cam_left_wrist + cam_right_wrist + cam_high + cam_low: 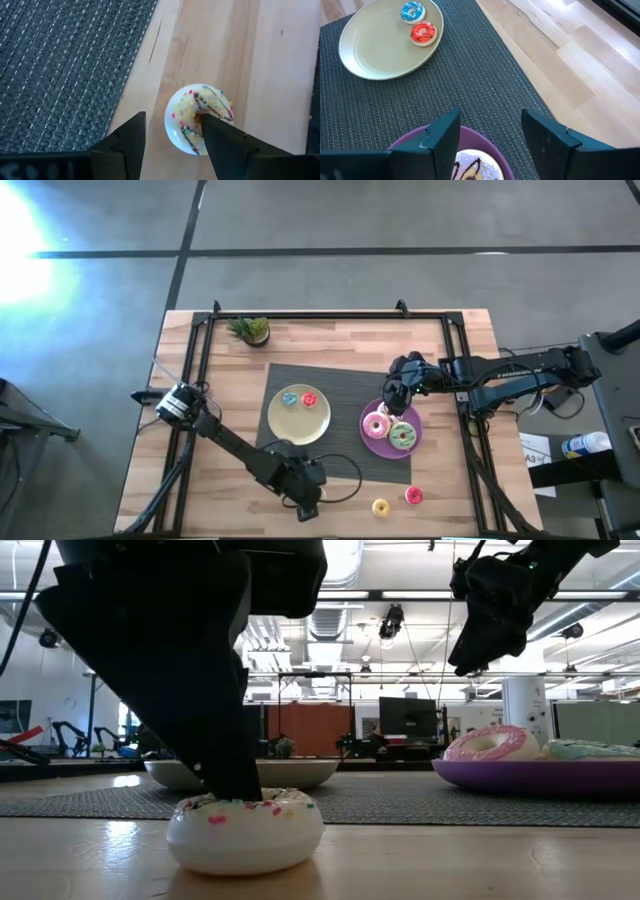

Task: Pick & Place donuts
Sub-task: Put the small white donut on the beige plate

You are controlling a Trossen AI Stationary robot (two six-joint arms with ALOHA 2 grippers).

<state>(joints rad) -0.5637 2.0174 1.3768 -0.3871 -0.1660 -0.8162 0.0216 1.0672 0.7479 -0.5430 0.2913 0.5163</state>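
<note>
A white donut with coloured sprinkles (187,107) lies flat on the bare wood near the table's near edge, also in the low view (245,835). My left gripper (172,119) (305,502) is open and down on it. My right gripper (491,116) (393,392) is open and hovers above the purple plate (470,134), over a white donut with dark drizzle (472,169). That plate (385,448) also holds a pink donut (376,425) and a green donut (402,436). A yellow donut (380,506) and a red donut (413,496) lie on the wood. My left gripper comes from above, pointing down. One finger (215,132) stands in the white donut's hole (199,116); the other finger (132,132) stands outside the ring, with bare wood showing between it and the rim. The donut rests flat on the table.
A yellow plate (290,428) on the dark woven mat (340,380) holds a blue donut (412,11) and a red donut (423,33). A small potted plant (250,330) stands at the far left. A black frame runs along the table's edges.
</note>
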